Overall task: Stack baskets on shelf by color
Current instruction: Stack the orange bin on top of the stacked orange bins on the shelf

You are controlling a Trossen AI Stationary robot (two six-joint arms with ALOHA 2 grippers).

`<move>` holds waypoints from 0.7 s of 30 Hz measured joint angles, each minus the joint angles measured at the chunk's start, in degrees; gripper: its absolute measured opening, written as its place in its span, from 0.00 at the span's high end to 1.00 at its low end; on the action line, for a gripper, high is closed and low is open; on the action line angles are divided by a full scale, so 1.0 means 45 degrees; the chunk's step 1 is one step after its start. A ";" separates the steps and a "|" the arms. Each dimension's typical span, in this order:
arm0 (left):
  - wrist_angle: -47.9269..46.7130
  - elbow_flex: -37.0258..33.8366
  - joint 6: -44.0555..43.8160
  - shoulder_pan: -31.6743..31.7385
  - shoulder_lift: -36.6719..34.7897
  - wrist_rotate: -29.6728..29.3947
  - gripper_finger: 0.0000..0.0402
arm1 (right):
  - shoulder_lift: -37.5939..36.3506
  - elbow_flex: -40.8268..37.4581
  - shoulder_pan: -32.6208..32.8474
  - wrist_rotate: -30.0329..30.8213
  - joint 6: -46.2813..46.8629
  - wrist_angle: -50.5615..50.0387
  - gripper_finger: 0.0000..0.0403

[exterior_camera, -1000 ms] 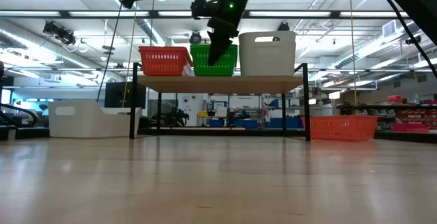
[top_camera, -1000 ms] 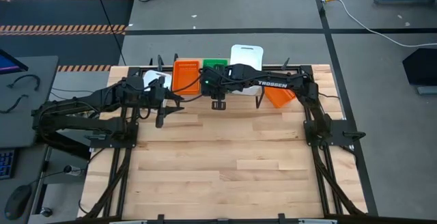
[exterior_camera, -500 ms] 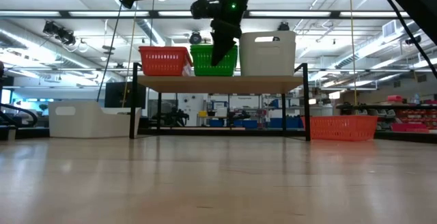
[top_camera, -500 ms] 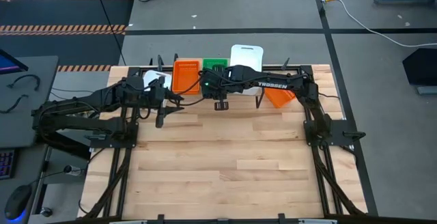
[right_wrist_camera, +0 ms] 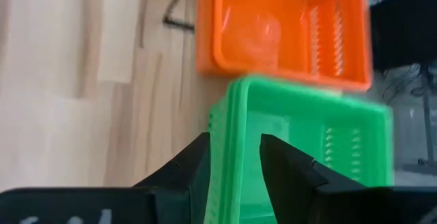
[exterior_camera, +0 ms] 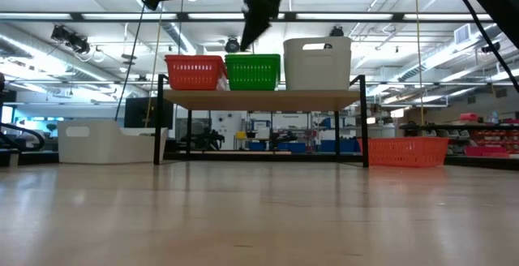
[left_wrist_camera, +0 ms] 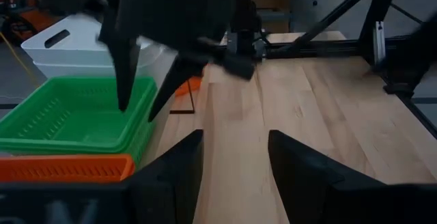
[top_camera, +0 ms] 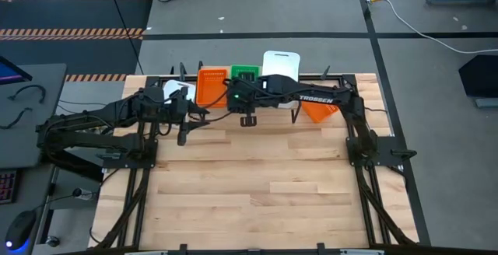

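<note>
Low view, orange basket (exterior_camera: 195, 72), green basket (exterior_camera: 253, 71), white basket (exterior_camera: 317, 63) on shelf (exterior_camera: 259, 98)

Green basket (left_wrist_camera: 75, 118) beside orange basket (left_wrist_camera: 65, 168) (white basket (left_wrist_camera: 82, 50) behind).

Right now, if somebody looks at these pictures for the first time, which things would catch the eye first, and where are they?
Three baskets stand in a row on the shelf at the table's far edge: an orange basket, a green basket and a white basket. The right gripper hangs open just above the green basket's near rim. Another orange basket sits on the table beside the shelf's right end, and the left gripper waits open near the left end.
</note>
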 joint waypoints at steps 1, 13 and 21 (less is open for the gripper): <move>-0.0018 0.0000 -0.0005 0.0000 0.0000 0.0002 0.57 | 0.0000 0.0257 0.0128 0.0012 0.0030 -0.0063 0.67; -0.0512 0.0000 -0.0176 -0.0005 0.0000 -0.0758 0.57 | -0.0856 0.1842 0.1504 -0.1264 0.5312 -0.6585 0.67; -0.0794 -0.0010 -0.0757 -0.0015 -0.0024 -0.0771 0.57 | -0.1641 0.1434 0.2568 -0.1015 0.7365 -0.6306 0.67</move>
